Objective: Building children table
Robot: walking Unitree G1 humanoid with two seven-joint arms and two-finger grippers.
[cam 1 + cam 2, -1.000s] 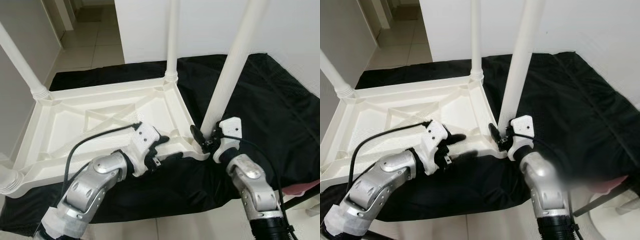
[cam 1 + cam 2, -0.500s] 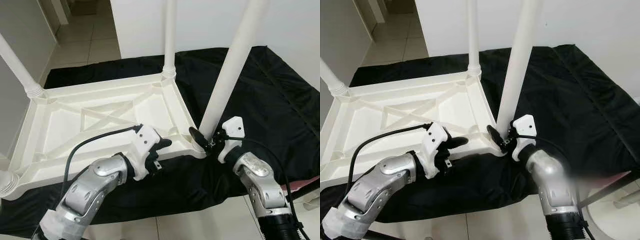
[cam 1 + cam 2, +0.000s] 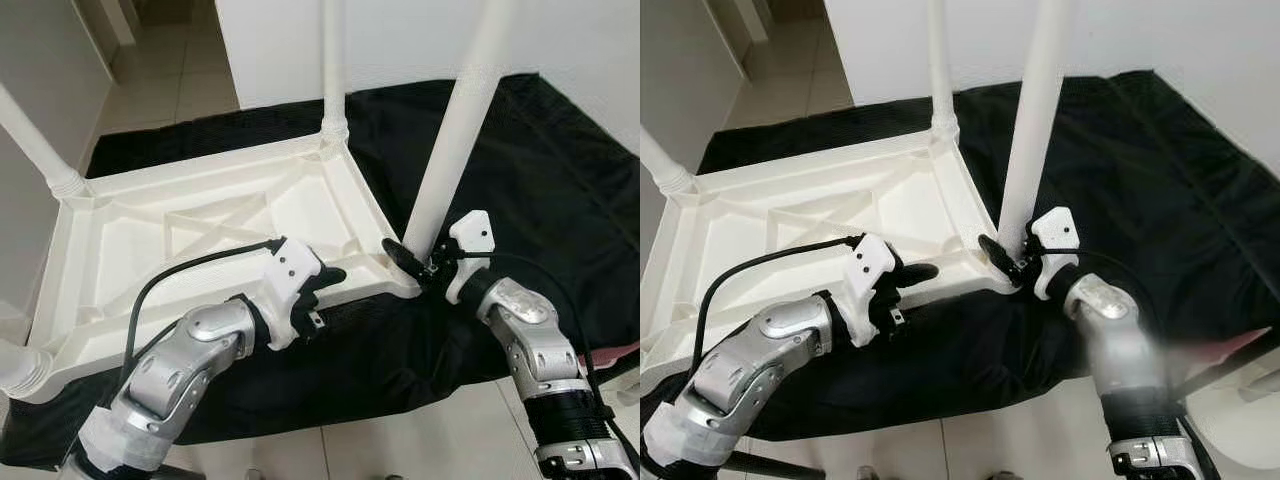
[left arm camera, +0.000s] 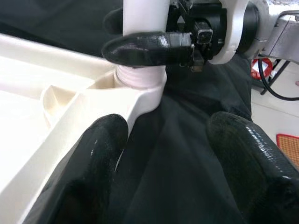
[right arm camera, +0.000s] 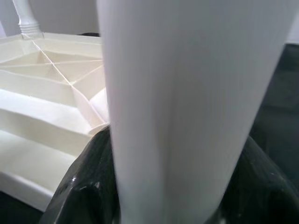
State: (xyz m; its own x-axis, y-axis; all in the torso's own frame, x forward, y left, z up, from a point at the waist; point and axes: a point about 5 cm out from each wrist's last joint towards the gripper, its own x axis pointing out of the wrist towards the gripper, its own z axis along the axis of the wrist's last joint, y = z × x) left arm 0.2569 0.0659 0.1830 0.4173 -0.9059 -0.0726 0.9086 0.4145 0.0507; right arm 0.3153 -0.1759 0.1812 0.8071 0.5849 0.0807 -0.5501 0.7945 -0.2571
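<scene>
Both eye views look forward and down from the head, sharing the upturned table (image 3: 210, 225) on the black cloth (image 3: 540, 160). The left wrist view looks closely along its fingers (image 4: 100, 154) at a corner socket. The right wrist view faces the near leg (image 5: 187, 102) at very close range.

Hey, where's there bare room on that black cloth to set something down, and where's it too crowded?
Bare black cloth lies on the robot's right of the upturned table top. Crowded: the near right corner, where the right gripper clamps the leg and the left gripper sits at the near rim.
</scene>
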